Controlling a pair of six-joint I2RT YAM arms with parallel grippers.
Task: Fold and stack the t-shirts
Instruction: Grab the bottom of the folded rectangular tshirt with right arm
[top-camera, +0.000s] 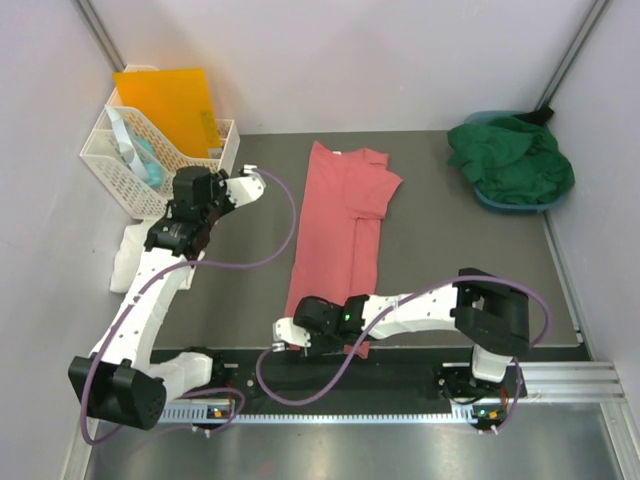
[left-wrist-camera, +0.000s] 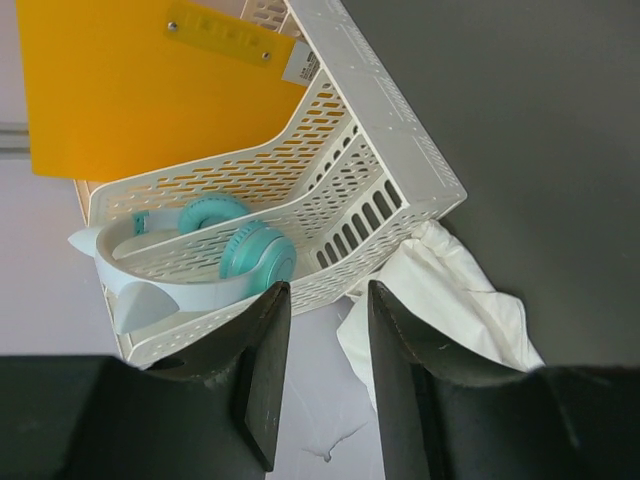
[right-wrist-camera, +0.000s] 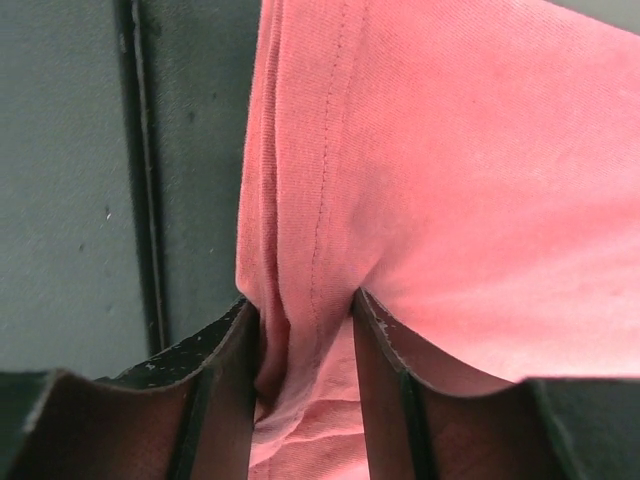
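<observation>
r arm: base near-right, elbow bent, forearm laid out low and leftward along the near edge. right fingers (right-wrist-camera: 228, 380) sit at the near end of the salmon-pink t-shirt (top-camera: 340, 215). they're closed in on a bunched fold of its cloth, with pink fabric filling the gap between them, so it's gripped. the hem seam runs up from the pinch in the wrist view.

l arm: reaches from near-left up along the left wall, wrist turned down over the near side of the white lattice basket (top-camera: 120, 170). left fingers (left-wrist-camera: 262, 370) are partly apart w/ nothing between them, holding nothing. their tips hang over the basket's rim, just beside the white t-shirt (left-wrist-camera: 440, 290).

pink tee lies flat mid-surface, lengthwise front to back, folded narrow, one sleeve sticking out to the right at the far end. white tee is crumpled against the left wall, touching the basket's near corner. dark green t-shirt (top-camera: 515, 160) is heaped in a blue tub (top-camera: 500, 203) at the far-right corner, well apart from the others.

surface (top-camera: 440, 250) is dark grey, w/ a black strip and metal rail along the near edge. pale walls on three sides. basket holds an orange folder (top-camera: 165, 100) standing upright and teal headphones (left-wrist-camera: 240, 250).
</observation>
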